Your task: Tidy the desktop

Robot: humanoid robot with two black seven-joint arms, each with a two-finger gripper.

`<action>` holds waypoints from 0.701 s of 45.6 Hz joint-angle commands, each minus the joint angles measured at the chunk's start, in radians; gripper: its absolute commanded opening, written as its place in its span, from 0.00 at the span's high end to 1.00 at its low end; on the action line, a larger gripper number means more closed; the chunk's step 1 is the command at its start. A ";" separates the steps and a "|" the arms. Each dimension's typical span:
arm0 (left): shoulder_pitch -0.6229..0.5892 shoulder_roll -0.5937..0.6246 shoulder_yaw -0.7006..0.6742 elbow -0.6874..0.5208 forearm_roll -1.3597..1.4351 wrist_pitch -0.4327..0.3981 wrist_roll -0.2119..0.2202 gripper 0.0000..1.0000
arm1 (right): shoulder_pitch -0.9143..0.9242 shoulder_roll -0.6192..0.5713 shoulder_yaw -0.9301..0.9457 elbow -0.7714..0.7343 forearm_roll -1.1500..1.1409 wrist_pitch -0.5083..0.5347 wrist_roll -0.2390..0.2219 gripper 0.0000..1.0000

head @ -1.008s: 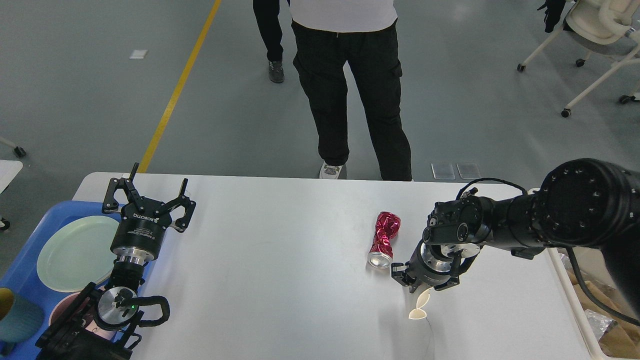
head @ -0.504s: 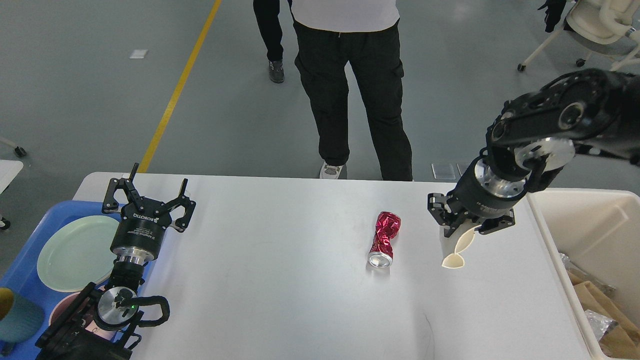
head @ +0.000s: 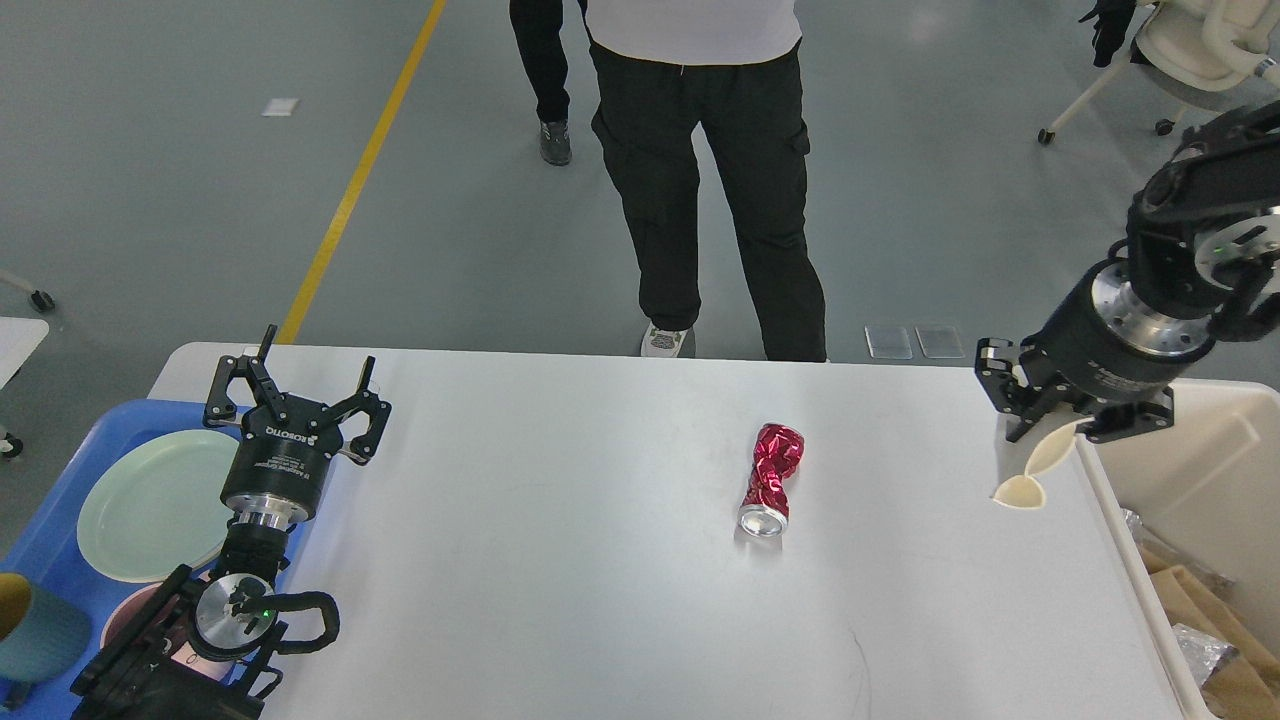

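The white desktop (head: 560, 560) fills the lower part of the head view. A crushed red can (head: 768, 478) lies on it right of centre. My right gripper (head: 1062, 432) is shut on a flattened cream paper cup (head: 1036, 476) and holds it in the air over the desktop's right edge, next to the cream bin (head: 1215, 450). My left gripper (head: 298, 392) is open and empty, fingers pointing away, at the desktop's left edge beside the blue tray (head: 60, 540).
The blue tray holds a pale green plate (head: 150, 505), a teal cup (head: 35, 635) and a pink bowl (head: 130, 622). The cream bin holds brown paper and foil scraps (head: 1205, 625). A person (head: 700, 170) stands past the far edge. White chairs (head: 1190, 60) stand far right.
My right gripper has lifted the cream cup off the desktop near the can and carried it up and to the right, to the bin's edge. The left arm and the can have not moved.
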 commanded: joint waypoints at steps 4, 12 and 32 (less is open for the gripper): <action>0.001 0.000 0.000 0.000 0.000 0.000 0.000 0.04 | -0.274 -0.183 -0.054 -0.263 -0.013 -0.049 -0.009 1.00; 0.001 0.000 0.000 0.000 0.000 0.000 0.000 0.04 | -0.585 -0.260 0.021 -0.570 -0.013 -0.052 -0.008 1.00; 0.001 0.000 0.000 0.000 0.000 0.000 0.000 0.04 | -1.495 -0.119 0.434 -1.388 -0.008 -0.347 -0.002 1.00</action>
